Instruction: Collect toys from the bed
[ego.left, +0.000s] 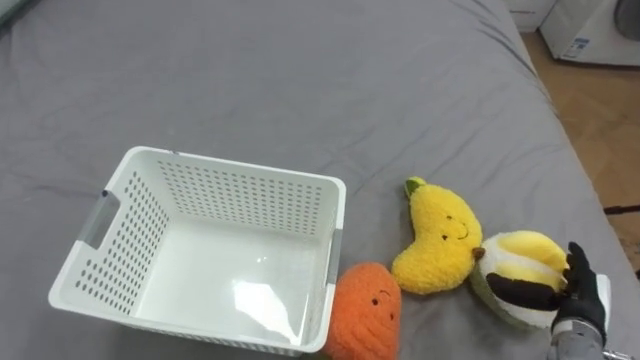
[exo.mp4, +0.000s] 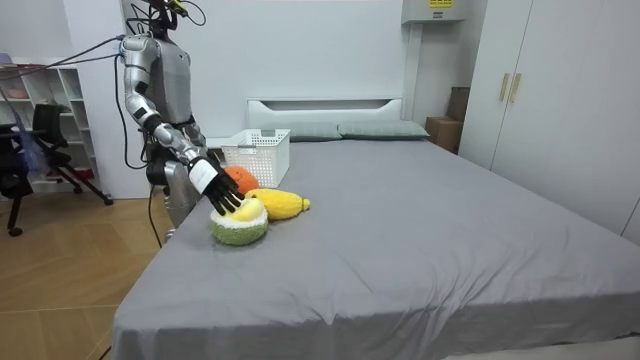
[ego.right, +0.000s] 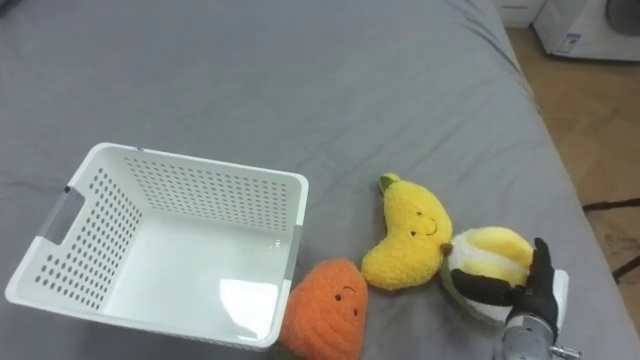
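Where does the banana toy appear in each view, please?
Left eye view: banana lower right of centre.
Right eye view: lower centre-right.
Room view: left of centre, on the bed.
Landmark: white basket, on the banana's left in eye views, behind it in room view.

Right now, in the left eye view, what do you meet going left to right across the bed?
white basket → orange plush toy → yellow banana plush → round yellow and white plush → right hand open against it
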